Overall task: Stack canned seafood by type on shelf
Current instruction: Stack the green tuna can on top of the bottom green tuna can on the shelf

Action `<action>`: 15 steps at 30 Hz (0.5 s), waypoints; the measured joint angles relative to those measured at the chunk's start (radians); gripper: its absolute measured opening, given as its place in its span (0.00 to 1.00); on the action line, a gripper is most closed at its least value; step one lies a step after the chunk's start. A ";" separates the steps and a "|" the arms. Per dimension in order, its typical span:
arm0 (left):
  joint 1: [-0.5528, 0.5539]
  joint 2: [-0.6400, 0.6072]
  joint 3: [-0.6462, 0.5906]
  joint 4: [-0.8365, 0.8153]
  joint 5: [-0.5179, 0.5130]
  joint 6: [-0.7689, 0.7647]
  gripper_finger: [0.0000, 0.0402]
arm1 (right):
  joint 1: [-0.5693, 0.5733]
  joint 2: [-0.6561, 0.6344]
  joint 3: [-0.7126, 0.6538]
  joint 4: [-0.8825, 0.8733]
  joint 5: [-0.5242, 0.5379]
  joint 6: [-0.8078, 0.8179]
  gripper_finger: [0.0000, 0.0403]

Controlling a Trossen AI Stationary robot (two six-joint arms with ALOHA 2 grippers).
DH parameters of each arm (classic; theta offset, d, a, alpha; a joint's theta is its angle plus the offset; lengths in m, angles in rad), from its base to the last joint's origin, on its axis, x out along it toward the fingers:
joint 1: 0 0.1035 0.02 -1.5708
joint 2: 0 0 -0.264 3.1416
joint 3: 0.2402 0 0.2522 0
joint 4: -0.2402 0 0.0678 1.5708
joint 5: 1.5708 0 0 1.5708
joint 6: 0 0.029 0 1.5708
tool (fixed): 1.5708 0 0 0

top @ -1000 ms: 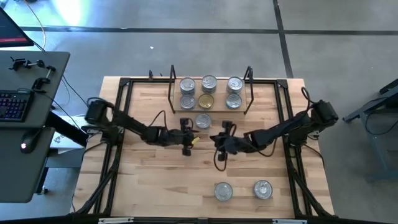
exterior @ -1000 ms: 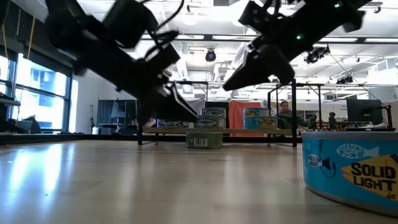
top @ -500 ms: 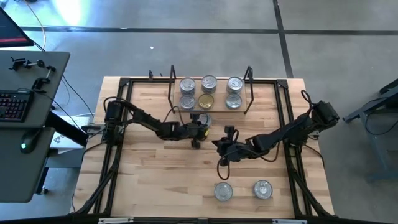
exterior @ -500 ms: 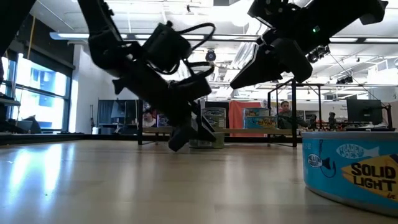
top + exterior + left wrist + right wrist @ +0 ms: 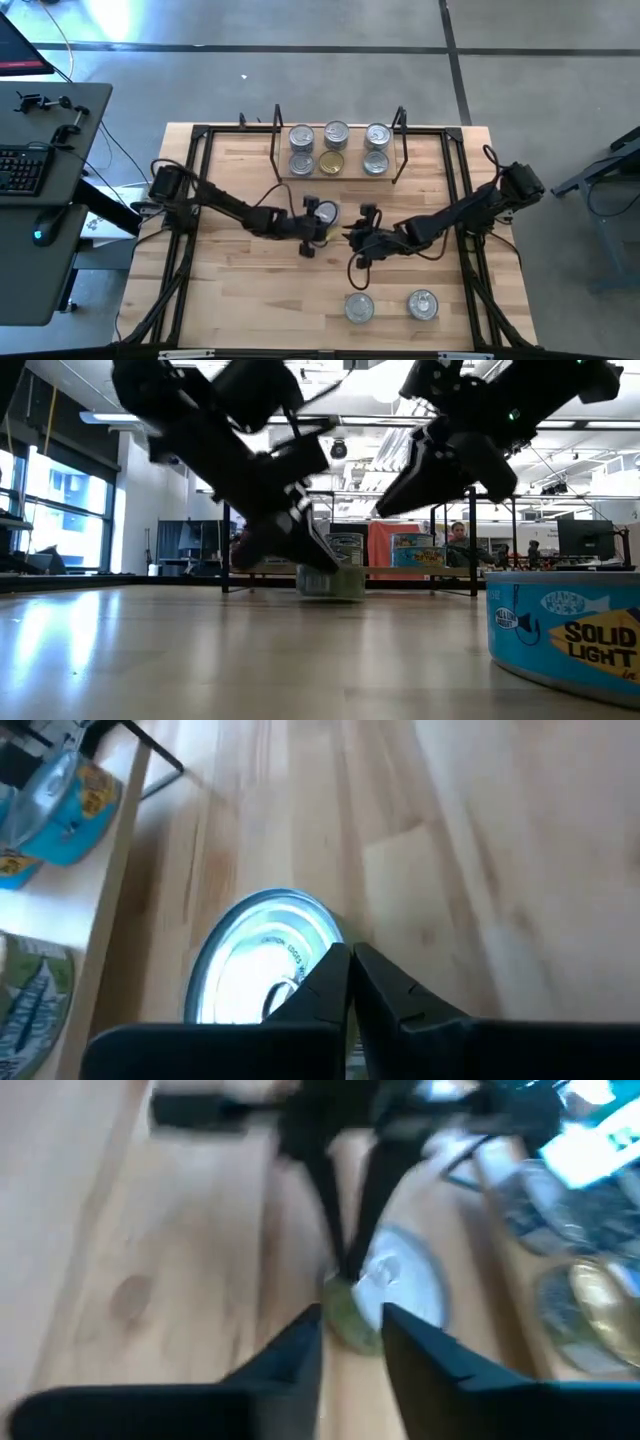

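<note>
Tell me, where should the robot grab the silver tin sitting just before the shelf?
Probably its curved side wall, fingers on opposite sides, coming down from above. The tin is tipped at an angle, short and round; the lid gives nothing to pinch. The left gripper is at it, fingers shut.

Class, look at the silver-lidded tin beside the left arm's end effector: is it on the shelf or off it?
Off it. The tin sits on the tabletop, in front of the shelf, by the left end effector.

The right wrist view is smeared with blur. Low down, a blue tin (image 5: 572,638) is cut off at the edge, and the left gripper (image 5: 300,555) hides a small part of the silver-lidded tin (image 5: 335,582).
</note>
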 joint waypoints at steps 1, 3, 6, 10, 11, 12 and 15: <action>-0.010 -0.017 0.000 -0.018 -0.002 -0.014 0.00 | -0.004 0.009 0.000 0.001 -0.034 -0.016 0.28; -0.029 -0.045 0.001 -0.046 -0.009 -0.040 0.00 | -0.010 0.035 0.000 0.009 -0.098 -0.076 0.38; -0.055 -0.077 0.001 -0.082 -0.008 -0.068 0.00 | -0.011 0.090 -0.001 0.046 -0.110 -0.190 0.51; -0.082 -0.118 0.002 -0.110 -0.003 -0.081 0.00 | -0.010 0.148 -0.002 0.103 -0.007 -0.329 0.59; -0.087 -0.125 0.002 -0.126 -0.001 -0.093 0.00 | -0.010 0.152 -0.002 0.113 0.021 -0.343 0.59; -0.091 -0.131 0.002 -0.142 0.007 -0.105 0.00 | -0.011 0.152 -0.002 0.117 0.038 -0.345 0.59; -0.098 -0.156 -0.016 -0.136 0.049 -0.135 0.00 | -0.011 0.150 -0.002 0.105 0.074 -0.346 0.60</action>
